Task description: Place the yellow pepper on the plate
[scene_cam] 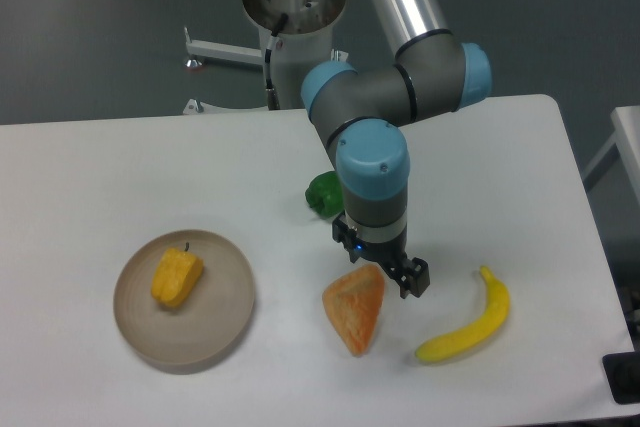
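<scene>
White table [80,177] is seen bearing the plate [225,317], and the yellow pepper [176,278] is held inside it. Right of the plate, the gripper [385,269] is spread empty over an orange wedge [356,312]; no writing can be read.

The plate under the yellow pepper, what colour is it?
Matte beige-tan plate, seen clearly in the fixed camera view.
</scene>
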